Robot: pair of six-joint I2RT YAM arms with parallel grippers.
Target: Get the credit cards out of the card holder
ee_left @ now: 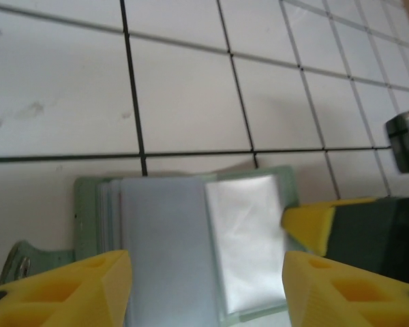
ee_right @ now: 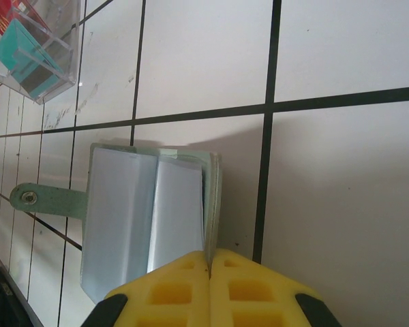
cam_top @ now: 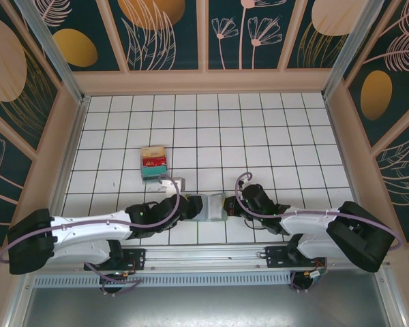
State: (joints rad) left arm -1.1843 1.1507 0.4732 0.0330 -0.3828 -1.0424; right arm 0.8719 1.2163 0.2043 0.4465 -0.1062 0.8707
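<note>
Grey-green card holder (cam_top: 210,208) lies open on the tiled bench (cam_top: 259,136), its strap tab (ee_right: 44,199) opposite the edge pinched by the right gripper (ee_right: 210,272). The left gripper (ee_left: 206,267) straddles it, fingers parted.

Only one word can be read anywhere. The red card (cam_top: 154,162) in the clear box (ee_right: 65,68), well ahead of the left gripper (cam_top: 191,208), bears the pale letters "VIP", upside down. The card holder (ee_left: 191,245), seen between that gripper's fingers, shows blank faces.
</note>
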